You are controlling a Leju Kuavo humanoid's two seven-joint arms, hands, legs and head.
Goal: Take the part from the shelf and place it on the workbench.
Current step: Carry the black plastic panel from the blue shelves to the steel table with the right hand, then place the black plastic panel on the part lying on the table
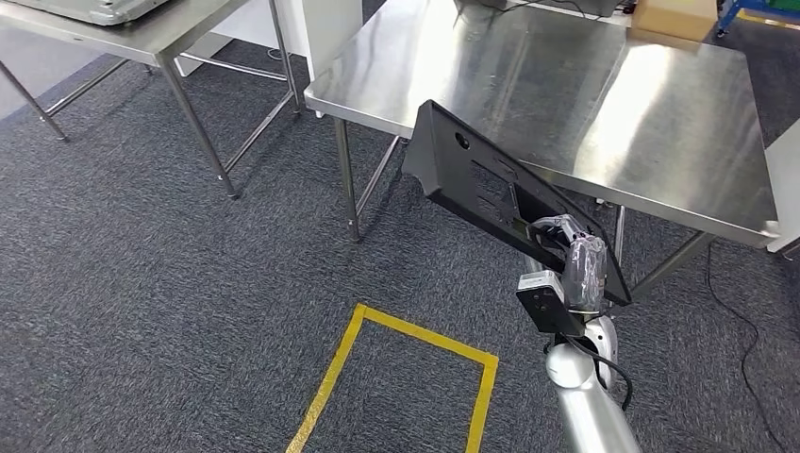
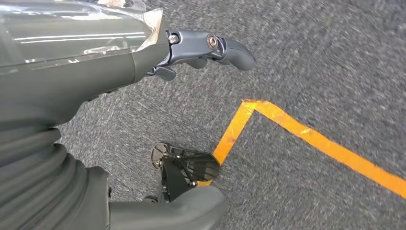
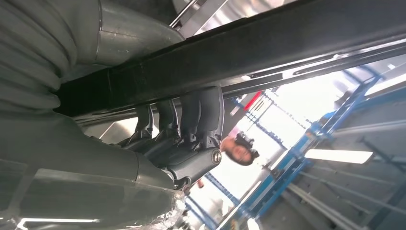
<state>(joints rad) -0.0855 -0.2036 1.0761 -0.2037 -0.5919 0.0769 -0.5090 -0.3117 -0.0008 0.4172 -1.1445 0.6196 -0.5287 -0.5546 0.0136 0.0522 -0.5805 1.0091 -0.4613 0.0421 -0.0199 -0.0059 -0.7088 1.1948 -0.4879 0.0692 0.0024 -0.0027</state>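
The long flat black plastic panel (image 1: 500, 193) is off the shelf, gripped along its near end by the right hand (image 1: 569, 247) and held tilted just above the near edge of the shiny steel bench (image 1: 660, 104). Setting it down is left. The left hand (image 2: 143, 57) hangs over carpet, fingers apart, holding nothing.

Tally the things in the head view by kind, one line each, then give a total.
Stainless steel tables: 2, the near workbench and a second table to its left.
Black flat plastic panel part: 1, held at its lower edge by the right hand.
Brown cardboard box: 1, on the workbench's far edge.
Yellow tape rectangle on the carpet: 1.
Total: 5.
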